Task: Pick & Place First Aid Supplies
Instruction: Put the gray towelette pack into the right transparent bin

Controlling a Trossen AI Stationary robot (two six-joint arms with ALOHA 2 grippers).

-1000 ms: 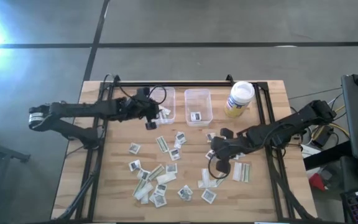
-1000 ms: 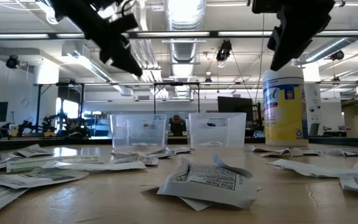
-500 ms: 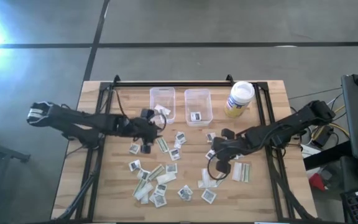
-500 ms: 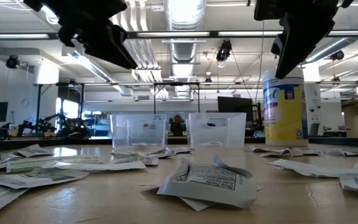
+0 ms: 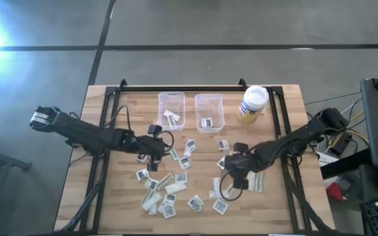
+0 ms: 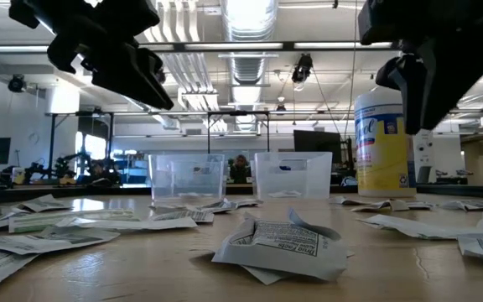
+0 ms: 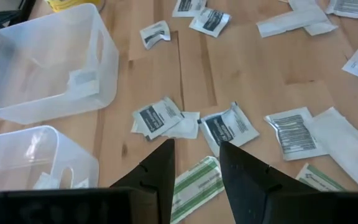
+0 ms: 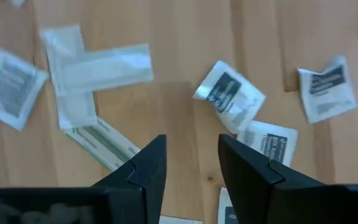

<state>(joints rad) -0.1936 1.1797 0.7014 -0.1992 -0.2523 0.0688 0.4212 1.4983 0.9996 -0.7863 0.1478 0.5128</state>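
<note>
The first aid supplies (image 5: 169, 190) are small white square packets and long pale strips, lying flat and scattered over the wooden table's middle and near part. A few more lie inside the two clear bins (image 5: 171, 98) (image 5: 209, 98) at the far side. My left gripper (image 5: 153, 157) hovers open over packets left of centre. Its wrist view shows a dark-printed square packet (image 7: 229, 127) and a green-striped strip (image 7: 194, 180) just beyond its fingers (image 7: 160, 168). My right gripper (image 5: 231, 177) hangs open, pointing steeply down over packets (image 8: 229, 93) right of centre, with nothing between its fingers.
A yellowish jar with a white lid (image 5: 253, 103) stands at the far right beside the bins. Dark frame rails (image 5: 195, 88) run along the table's far edge and down both sides. Cables (image 5: 225, 177) loop near the right gripper.
My left gripper has swung from over the left bin toward the table's near edge and come down over the scattered packets. My right gripper has sunk a little toward the packets below it and tipped more steeply down. No packet has moved.
</note>
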